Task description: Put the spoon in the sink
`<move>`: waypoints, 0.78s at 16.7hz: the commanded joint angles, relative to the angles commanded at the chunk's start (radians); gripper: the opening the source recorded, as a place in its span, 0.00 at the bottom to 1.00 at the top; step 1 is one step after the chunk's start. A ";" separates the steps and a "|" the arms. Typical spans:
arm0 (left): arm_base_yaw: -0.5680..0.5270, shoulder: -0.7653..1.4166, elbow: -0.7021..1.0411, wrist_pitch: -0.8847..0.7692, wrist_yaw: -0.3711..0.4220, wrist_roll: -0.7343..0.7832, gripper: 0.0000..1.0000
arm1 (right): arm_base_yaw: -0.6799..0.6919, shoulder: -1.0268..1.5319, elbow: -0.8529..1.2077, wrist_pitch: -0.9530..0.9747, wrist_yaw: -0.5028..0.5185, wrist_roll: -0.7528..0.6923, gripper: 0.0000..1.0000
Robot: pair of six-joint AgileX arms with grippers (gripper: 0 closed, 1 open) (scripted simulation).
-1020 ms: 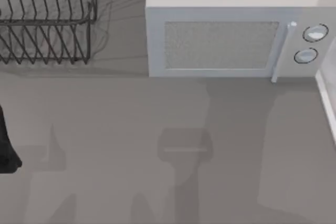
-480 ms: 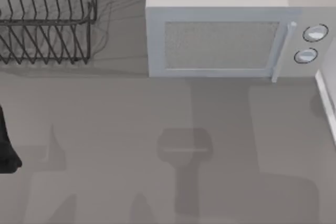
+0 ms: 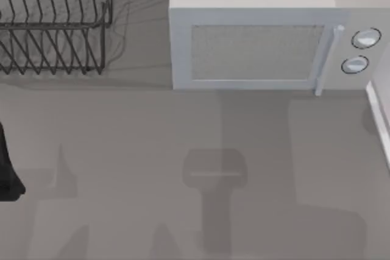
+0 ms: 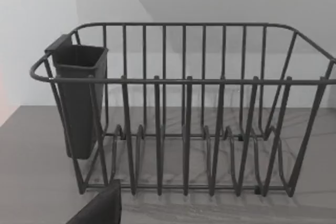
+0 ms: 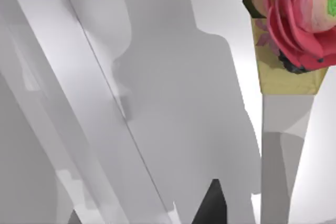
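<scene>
**A:** Where is there open room on the worktop (image 3: 122, 150)?

**B:** From above, the whole middle and near part of the grey worktop is bare, with only soft shadows lying across it. The back edge is taken up: a dark wire dish rack (image 3: 52, 22) stands at the back left, and a white microwave (image 3: 268, 35) fills the back from the middle to the right, its door shut, its handle (image 3: 323, 59) upright and two round knobs (image 3: 364, 39) beside it. There is a gap of bare surface between rack and microwave.

**A:** And the side edges?

**B:** At the right edge a pale rim (image 3: 379, 120) runs toward the front; I cannot tell what it belongs to. At the left edge a dark piece of the left arm (image 3: 7, 168) juts in, well apart from the rack.

**A:** What does the left wrist view give?

**B:** The dish rack (image 4: 184, 108) head-on, upright on the worktop against a pale wall, with a dark cutlery cup (image 4: 76, 103) hung on one end. A dark corner shows at the picture's edge; whether the left gripper is wide or narrow I cannot tell.

**A:** The right wrist view?

**B:** Pale slanted surfaces up close, and a pink flower (image 5: 302, 14) in a yellowish pot (image 5: 286, 74) on a white stand (image 5: 283, 145). A dark tip sits low in the frame; the right gripper's state I cannot tell either.

**A:** The spoon and the sink?

**B:** I cannot tell where either one is
</scene>
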 joint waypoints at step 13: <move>0.000 0.000 0.000 0.000 0.000 0.000 1.00 | 0.004 -0.106 -0.375 0.248 -0.001 0.003 0.00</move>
